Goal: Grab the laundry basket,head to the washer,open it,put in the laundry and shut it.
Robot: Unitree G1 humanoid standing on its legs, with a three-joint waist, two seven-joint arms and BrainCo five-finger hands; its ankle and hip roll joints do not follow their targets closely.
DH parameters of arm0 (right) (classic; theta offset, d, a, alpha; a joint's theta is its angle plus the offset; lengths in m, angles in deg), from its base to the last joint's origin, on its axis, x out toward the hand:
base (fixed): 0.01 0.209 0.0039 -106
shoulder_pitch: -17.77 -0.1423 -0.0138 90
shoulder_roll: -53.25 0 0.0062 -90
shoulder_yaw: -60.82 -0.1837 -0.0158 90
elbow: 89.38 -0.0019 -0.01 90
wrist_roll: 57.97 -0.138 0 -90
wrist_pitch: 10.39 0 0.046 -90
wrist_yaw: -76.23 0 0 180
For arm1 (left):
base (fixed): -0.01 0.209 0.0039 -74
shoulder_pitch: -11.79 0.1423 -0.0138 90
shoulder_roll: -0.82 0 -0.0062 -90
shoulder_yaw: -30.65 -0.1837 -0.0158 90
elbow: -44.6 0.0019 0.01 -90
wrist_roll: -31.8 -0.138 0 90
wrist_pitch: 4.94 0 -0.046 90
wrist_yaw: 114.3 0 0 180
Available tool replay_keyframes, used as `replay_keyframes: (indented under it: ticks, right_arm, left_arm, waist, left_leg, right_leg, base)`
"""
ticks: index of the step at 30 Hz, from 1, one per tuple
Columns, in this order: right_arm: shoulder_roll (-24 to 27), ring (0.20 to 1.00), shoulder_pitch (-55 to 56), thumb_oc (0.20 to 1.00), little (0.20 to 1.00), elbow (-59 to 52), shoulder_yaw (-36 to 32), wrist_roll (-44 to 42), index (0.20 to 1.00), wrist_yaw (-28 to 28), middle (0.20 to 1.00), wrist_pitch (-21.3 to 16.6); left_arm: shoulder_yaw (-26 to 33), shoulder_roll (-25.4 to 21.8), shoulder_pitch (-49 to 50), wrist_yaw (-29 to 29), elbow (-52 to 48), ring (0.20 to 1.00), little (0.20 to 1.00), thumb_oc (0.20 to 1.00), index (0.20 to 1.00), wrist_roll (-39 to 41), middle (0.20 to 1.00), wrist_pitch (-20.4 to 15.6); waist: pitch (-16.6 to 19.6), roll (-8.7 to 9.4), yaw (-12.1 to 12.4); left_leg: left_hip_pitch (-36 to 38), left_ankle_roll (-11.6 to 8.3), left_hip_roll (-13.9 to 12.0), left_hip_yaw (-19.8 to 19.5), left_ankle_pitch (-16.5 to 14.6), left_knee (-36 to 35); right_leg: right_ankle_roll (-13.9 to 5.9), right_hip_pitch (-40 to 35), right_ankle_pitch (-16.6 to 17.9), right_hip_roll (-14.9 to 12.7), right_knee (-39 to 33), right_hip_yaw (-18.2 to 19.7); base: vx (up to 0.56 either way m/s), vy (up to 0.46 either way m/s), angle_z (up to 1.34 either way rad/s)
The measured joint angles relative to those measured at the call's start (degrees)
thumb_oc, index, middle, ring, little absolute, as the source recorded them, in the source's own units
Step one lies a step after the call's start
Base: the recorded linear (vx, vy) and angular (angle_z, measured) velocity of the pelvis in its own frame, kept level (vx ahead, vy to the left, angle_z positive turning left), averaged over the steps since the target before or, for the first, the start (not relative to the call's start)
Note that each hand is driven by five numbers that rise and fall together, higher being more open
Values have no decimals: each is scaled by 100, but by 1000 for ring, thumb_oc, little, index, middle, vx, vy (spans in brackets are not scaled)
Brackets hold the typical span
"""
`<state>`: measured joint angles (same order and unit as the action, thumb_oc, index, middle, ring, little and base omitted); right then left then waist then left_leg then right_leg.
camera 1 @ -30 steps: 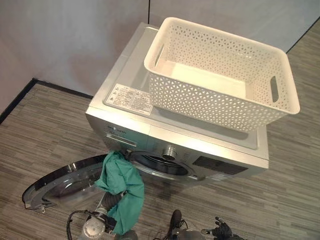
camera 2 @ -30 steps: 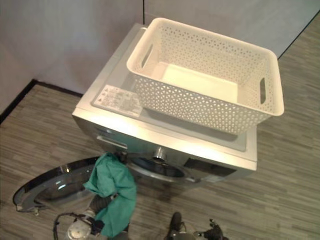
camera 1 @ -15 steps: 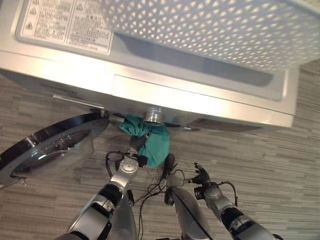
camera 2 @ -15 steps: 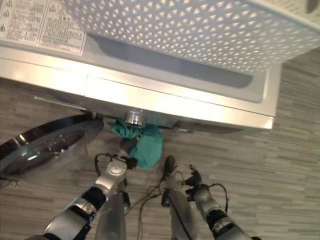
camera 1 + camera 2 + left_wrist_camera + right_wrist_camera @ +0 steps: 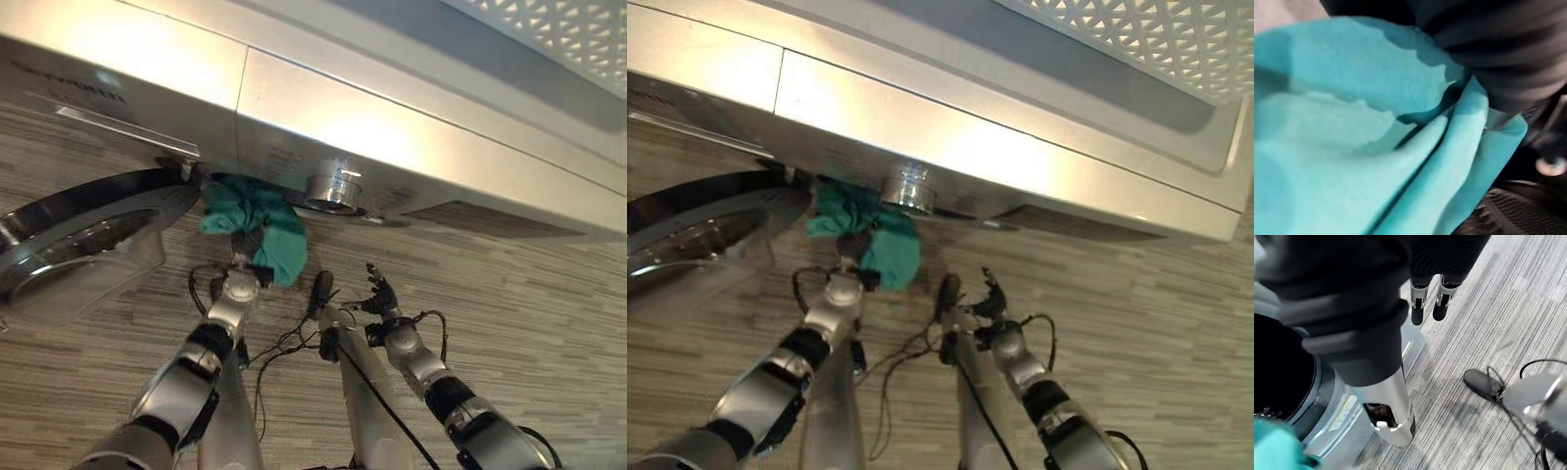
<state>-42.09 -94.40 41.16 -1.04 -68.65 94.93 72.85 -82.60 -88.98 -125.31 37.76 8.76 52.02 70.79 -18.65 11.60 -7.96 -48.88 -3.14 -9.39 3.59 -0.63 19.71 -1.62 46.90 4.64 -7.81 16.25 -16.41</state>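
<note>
The washer (image 5: 323, 117) is standing with its door (image 5: 78, 235) swung open and the basket (image 5: 1136, 39) resting on top. The left hand (image 5: 247, 241) is gripping a green cloth (image 5: 260, 230) at the drum opening. The right hand (image 5: 377, 297) is hanging relaxed, empty. Loading is underway; shutting the door remains.

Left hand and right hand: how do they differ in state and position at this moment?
The left hand is up at the silver washer's opening, wrapped in the teal-green cloth garment; the right hand holds nothing and hangs over the striped floor, apart from the washer. The right hand's fingers are relaxed; the left hand's are hidden by cloth. Both share dark ribbed covers.
</note>
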Motion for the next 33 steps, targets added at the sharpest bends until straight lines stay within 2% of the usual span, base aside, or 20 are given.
replay_keyframes:
  ticks: [3, 9, 11, 13, 15, 16, 18, 20, 21, 22, 23, 25, 26, 28, 29, 32, 33]
  right_arm:
    - [9, 1000, 228, 1000, 1000, -7, 90, 88, 1000, -4, 1000, -45]
    - [-1, 1000, 399, 1000, 1000, 25, 101, 225, 1000, -11, 1000, -80]
    - [56, 1000, 474, 1000, 1000, -97, 31, 248, 1000, -9, 1000, -88]
    - [74, 1000, 493, 1000, 1000, -224, -53, 246, 1000, 1, 1000, -94]
    - [74, 1000, 523, 1000, 1000, -406, -52, 246, 1000, 2, 1000, -98]
    - [86, 1000, 547, 1000, 1000, -578, -66, 247, 1000, 2, 1000, -114]
    - [94, 1000, 578, 1000, 1000, -640, -168, 248, 1000, 4, 1000, -154]
    - [128, 1000, 588, 1000, 1000, -550, -152, 247, 1000, 2, 1000, -139]
    - [128, 1000, 634, 1000, 1000, -540, -153, 247, 1000, 3, 1000, -136]
    - [173, 1000, 756, 1000, 1000, -592, -195, 249, 1000, 0, 1000, -143]
    - [181, 1000, 805, 1000, 1000, -658, -272, 257, 1000, -35, 1000, -138]
    - [435, 1000, 924, 1000, 1000, -878, -435, 261, 1000, -180, 1000, -92]
    - [649, 1000, 988, 1000, 1000, -909, -490, 262, 1000, -249, 1000, -26]
    - [915, 1000, 1021, 1000, 1000, -678, -551, 263, 1000, -319, 1000, 145]
    - [983, 1000, 1026, 1000, 1000, -481, -519, 261, 1000, -393, 1000, 244]
    - [984, 1000, 988, 1000, 1000, -448, -471, 258, 1000, -406, 1000, 286]
    - [985, 1000, 940, 1000, 1000, -413, -409, 257, 1000, -463, 1000, 299]
  left_arm:
    - [-19, -8, -541, -114, 152, 200, 200, 200, 200, 21, 200, -19]
    - [-52, 169, -1011, -282, 88, 200, 200, 200, 200, 288, 200, -90]
    - [-2, 270, -1051, -309, 85, 200, 200, 200, 200, 509, 200, -132]
    - [55, 285, -1167, -321, 88, 200, 200, 200, 200, 691, 200, -183]
    - [348, 296, -1390, -331, 111, 200, 200, 200, 200, 1100, 200, -182]
    - [710, 242, -1869, -316, 242, 200, 200, 200, 200, 1557, 200, -206]
    - [751, 235, -2093, -263, 435, 200, 200, 200, 200, 2033, 200, -460]
    - [808, 260, -2105, -267, 435, 200, 200, 200, 200, 2272, 200, -463]
    - [843, 259, -2111, -268, 435, 708, 708, 708, 708, 2293, 708, -463]
    - [1027, 238, -2270, -240, 355, 1000, 1000, 1000, 1000, 2780, 1000, -449]
    - [917, 116, -2507, -77, 580, 1000, 1000, 1000, 1000, 3095, 1000, -519]
    - [-278, -570, -2932, 633, 1604, 1000, 1000, 1000, 1000, 3209, 1000, -97]
    - [-592, -618, -2988, 843, 1959, 1000, 1000, 1000, 1000, 3058, 1000, 61]
    - [-628, -564, -2978, 1222, 2351, 1000, 1000, 1000, 1000, 2861, 1000, 596]
    - [-660, -503, -2951, 1471, 2471, 1000, 1000, 1000, 1000, 2261, 1000, 920]
    - [-729, -381, -2949, 1651, 2464, 1000, 1000, 1000, 1000, 1907, 1000, 1116]
    - [-855, -339, -2927, 1846, 2464, 1000, 1000, 1000, 1000, 1544, 1000, 1230]
  waist:
    - [231, 164, -165]
    - [433, 98, -224]
    - [604, -64, -256]
    - [641, -89, -286]
    - [642, -88, -424]
    - [656, -68, -550]
    - [665, -63, -599]
    - [664, -65, -608]
    - [664, -65, -613]
    - [665, -64, -619]
    - [666, -64, -615]
    - [668, -83, -687]
    - [663, -188, -696]
    - [654, -286, -677]
    - [637, -325, -624]
    - [637, -326, -535]
    - [632, -334, -514]
  left_leg:
    - [-158, -41, 5, -8, 26, 3]
    - [-354, -5, 83, -19, -39, 53]
    - [-619, 30, 83, -9, -115, 220]
    - [-743, 49, 98, 14, -136, 289]
    - [-828, 62, 106, 27, -144, 327]
    - [-944, 64, 114, 59, -146, 361]
    - [-1082, 100, 99, 179, -168, 420]
    - [-1177, 118, 90, 212, -181, 481]
    - [-1216, 114, 77, 183, -184, 514]
    - [-1233, 96, 50, 186, -185, 500]
    - [-1239, 79, 81, 204, -166, 460]
    - [-1119, 117, 113, 384, -122, 298]
    - [-1076, 127, 110, 425, -111, 253]
    - [-909, 99, 125, 462, -59, 89]
    - [-754, 28, 146, 378, 88, -179]
    - [-651, -16, 134, 359, 184, -372]
    - [-530, -37, 130, 340, 265, -529]
  right_leg:
    - [4, 114, 55, 2, -76, -17]
    - [-3, 240, 68, -51, -151, -32]
    - [-5, 435, 68, -55, -127, -17]
    - [-46, 574, 102, -81, -111, 35]
    - [-63, 639, 146, -85, -131, 57]
    - [-90, 748, 214, -88, -169, 103]
    - [-129, 883, 327, -82, -268, 210]
    - [-138, 944, 374, -68, -317, 253]
    - [-137, 945, 387, -47, -339, 246]
    - [-147, 939, 406, -28, -401, 225]
    - [-157, 933, 455, -35, -495, 224]
    - [-177, 866, 701, -35, -807, 369]
    - [-203, 777, 799, -35, -983, 403]
    - [-201, 597, 895, -8, -1190, 413]
    - [-191, 479, 901, 13, -1276, 315]
    - [-167, 444, 886, 49, -1303, 290]
    - [-160, 352, 891, 68, -1365, 254]
  base:
    - [4, -3, 2]
    - [-2, 3, 3]
    - [-9, 12, -2]
    - [-27, 26, -6]
    - [-20, 14, -5]
    - [-8, 4, -10]
    - [-1, 1, -17]
    - [6, -10, -12]
    - [0, 0, 0]
    - [0, 0, 0]
    - [7, 67, -2]
    - [-14, 41, -16]
    - [-12, 1, -14]
    - [-13, -32, 2]
    - [-9, -53, 13]
    - [-7, -49, 8]
    - [-7, -66, 8]
